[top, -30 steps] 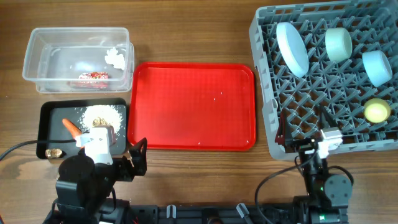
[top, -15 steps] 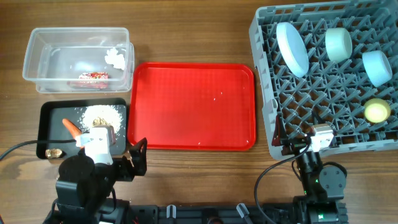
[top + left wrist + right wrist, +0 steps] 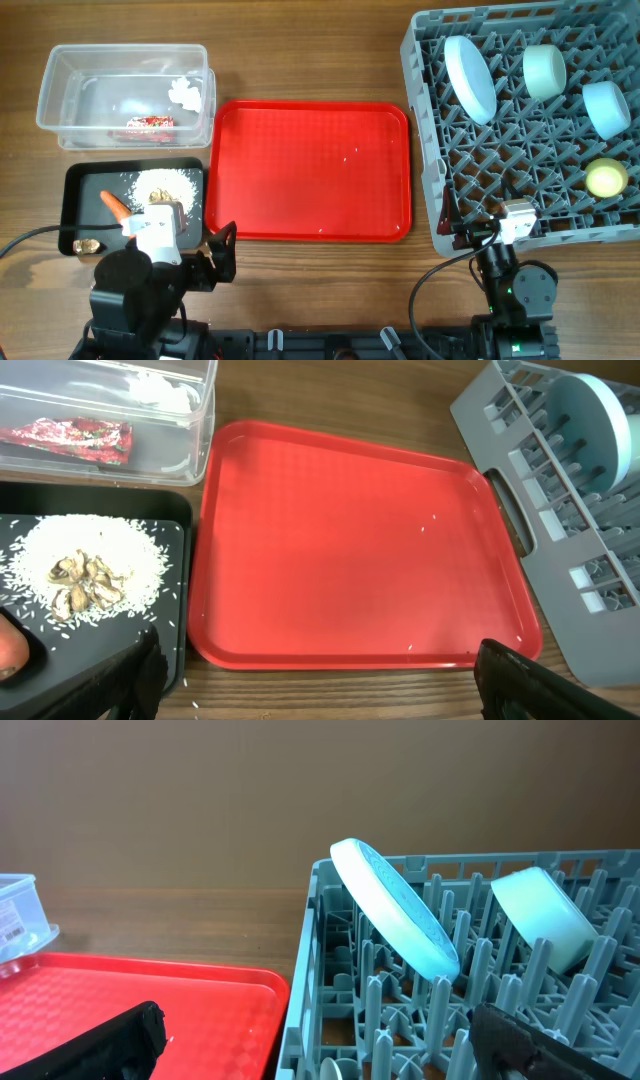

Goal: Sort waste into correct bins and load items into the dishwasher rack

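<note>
The left arm [image 3: 125, 295] sits folded low at the bottom left of the overhead view, its wrist pitched so the camera looks forward and down. The left hand [image 3: 320, 685] is spread wide and holds nothing. In its wrist view the two dark fingers [image 3: 125, 680] show only at the lower corners, well apart. The right arm [image 3: 520, 290] sits folded at the bottom right, with its wrist held nearer level and facing forward. The right hand [image 3: 320, 1040] is likewise spread wide and empty, with one dark finger at each lower corner of its wrist view.
</note>
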Motion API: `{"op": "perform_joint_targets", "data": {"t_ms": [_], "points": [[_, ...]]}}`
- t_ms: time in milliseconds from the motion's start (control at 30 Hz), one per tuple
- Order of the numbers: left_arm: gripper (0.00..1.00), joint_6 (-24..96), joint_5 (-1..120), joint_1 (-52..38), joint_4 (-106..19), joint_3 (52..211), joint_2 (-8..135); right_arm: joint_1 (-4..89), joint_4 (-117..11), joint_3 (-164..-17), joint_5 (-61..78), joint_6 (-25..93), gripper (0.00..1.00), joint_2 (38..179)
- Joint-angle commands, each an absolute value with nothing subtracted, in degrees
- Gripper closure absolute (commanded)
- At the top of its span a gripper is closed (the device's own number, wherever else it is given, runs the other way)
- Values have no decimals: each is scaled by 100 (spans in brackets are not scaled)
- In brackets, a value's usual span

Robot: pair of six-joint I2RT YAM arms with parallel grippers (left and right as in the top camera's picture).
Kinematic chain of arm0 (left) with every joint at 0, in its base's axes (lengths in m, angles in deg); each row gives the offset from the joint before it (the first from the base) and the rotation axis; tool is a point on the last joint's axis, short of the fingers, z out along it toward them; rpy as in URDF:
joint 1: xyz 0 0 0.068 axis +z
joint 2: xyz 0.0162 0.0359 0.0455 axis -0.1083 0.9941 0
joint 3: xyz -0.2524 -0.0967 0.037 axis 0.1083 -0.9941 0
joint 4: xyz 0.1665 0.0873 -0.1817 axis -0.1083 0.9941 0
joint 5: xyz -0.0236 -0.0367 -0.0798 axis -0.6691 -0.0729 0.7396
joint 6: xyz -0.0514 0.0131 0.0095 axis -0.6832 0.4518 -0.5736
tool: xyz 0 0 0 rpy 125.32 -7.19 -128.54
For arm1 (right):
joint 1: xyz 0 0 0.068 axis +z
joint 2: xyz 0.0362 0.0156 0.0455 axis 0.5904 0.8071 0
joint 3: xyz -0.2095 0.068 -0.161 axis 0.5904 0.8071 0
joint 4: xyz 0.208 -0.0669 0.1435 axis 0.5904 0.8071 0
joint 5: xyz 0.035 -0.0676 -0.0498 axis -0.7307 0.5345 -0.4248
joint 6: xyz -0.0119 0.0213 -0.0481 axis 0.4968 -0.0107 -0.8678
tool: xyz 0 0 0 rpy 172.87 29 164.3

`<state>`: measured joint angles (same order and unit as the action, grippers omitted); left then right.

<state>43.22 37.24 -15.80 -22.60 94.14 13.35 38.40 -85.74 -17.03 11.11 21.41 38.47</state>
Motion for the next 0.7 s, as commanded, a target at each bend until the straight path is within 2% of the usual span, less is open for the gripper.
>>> {"op": "perform_joint_targets", "data": {"t_ms": [0,567,667], "points": [[0,4335,3728,-1576,-2275,9405,1300,3860,-8592,-1697,1207,2178,0,3779],[0,4337,3682,-1560,-2253,9405,1282,3858,-8592,-1697,1207,2176,0,3779],[0,4337,3663,-1305,-2155,9384,1215,3858,-8592,-1697,1207,2180,0,3779]]}}
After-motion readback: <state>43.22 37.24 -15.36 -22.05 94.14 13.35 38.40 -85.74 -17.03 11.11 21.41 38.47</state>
